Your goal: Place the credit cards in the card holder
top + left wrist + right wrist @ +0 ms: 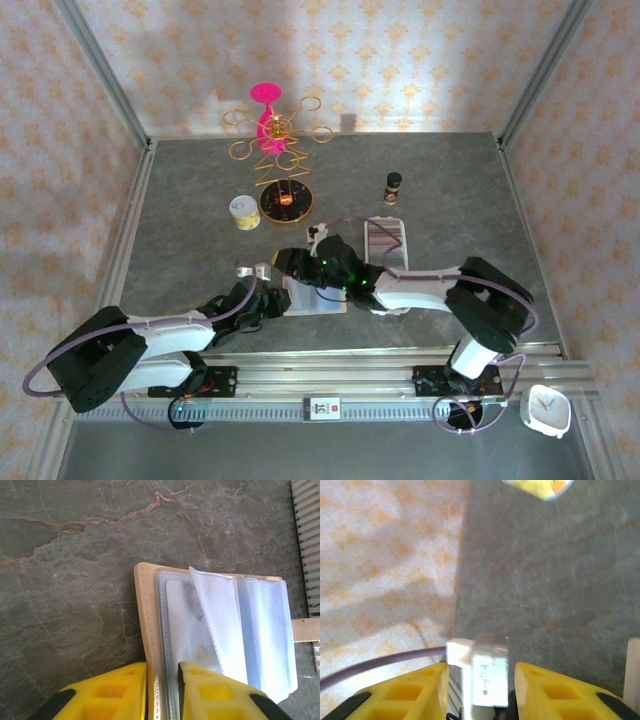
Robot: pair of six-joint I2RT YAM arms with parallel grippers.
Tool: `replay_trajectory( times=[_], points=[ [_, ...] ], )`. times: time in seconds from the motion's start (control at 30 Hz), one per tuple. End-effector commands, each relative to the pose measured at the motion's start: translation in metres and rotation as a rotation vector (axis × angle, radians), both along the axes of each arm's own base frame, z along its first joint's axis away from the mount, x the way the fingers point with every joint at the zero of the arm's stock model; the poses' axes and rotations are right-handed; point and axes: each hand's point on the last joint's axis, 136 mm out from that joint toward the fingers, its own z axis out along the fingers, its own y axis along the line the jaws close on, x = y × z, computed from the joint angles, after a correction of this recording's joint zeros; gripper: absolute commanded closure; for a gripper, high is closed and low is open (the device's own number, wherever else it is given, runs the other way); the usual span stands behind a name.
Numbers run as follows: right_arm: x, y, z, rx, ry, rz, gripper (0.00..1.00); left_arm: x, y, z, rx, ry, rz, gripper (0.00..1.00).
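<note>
- The card holder (pixel 147 620) lies open and flat on the grey stone-patterned table (pixel 75 580), with its clear sleeves (pixel 260 625) facing up. One sleeve leaf is lifted off the stack. Its snap tab (pixel 305 630) sticks out toward the white slatted tray (pixel 307 545).
- The credit cards (pixel 385 240) sit in a row in that tray, just beside the holder.
- The left gripper (pixel 163 692) stands over the holder's left edge. Its yellow fingers (pixel 110 695) are a narrow gap apart, with the beige rim and a sleeve edge between them — whether they pinch anything I cannot tell.
- The right gripper (pixel 481 690) has its fingers parted around a pale, blurred rectangle (pixel 490 672). I cannot tell whether it is a card, or whether it is held.
- Farther back on the table stand a yellow can (pixel 243 211), a gold-wire stand (pixel 272 140) with a pink top, and a small dark bottle (pixel 393 186).
</note>
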Motion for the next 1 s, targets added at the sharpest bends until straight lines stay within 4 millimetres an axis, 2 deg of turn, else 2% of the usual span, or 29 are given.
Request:
replay_trajectory(
  times=[0.0, 0.17, 0.27, 0.33, 0.47, 0.53, 0.6, 0.7, 0.8, 0.97],
  points=[
    [0.022, -0.031, 0.050, -0.046, -0.176, -0.075, 0.61, -0.010, 0.021, -0.016, 0.088, 0.047, 0.037, 0.68],
    [0.039, -0.101, 0.082, -0.341, -0.426, -0.176, 0.58, -0.002, 0.027, 0.000, 0.102, -0.006, 0.064, 0.58],
    [0.030, -0.128, 0.102, -0.562, -0.673, -0.099, 0.54, 0.002, 0.031, 0.010, 0.117, -0.032, 0.083, 0.54],
    [0.014, -0.136, 0.100, -0.712, -0.848, 0.055, 0.50, 0.003, 0.034, 0.016, 0.126, -0.048, 0.095, 0.53],
    [-0.006, -0.171, 0.071, -1.056, -1.089, 0.322, 0.32, 0.007, 0.031, 0.027, 0.121, -0.080, 0.082, 0.46],
    [-0.002, -0.196, 0.054, -1.246, -1.108, 0.393, 0.20, 0.009, 0.027, 0.031, 0.118, -0.084, 0.067, 0.44],
    [-0.006, -0.221, 0.026, -1.382, -1.097, 0.585, 0.03, 0.010, 0.022, 0.034, 0.111, -0.088, 0.048, 0.42],
    [-0.010, -0.249, -0.010, -1.481, -1.037, 0.794, 0.00, 0.011, 0.016, 0.037, 0.102, -0.090, 0.017, 0.37],
    [0.002, -0.267, -0.029, -1.556, -0.987, 0.856, 0.00, 0.011, 0.011, 0.038, 0.093, -0.089, -0.004, 0.34],
    [0.013, -0.262, -0.046, -1.549, -0.981, 0.912, 0.00, 0.009, 0.008, 0.037, 0.083, -0.088, -0.026, 0.31]
  ],
)
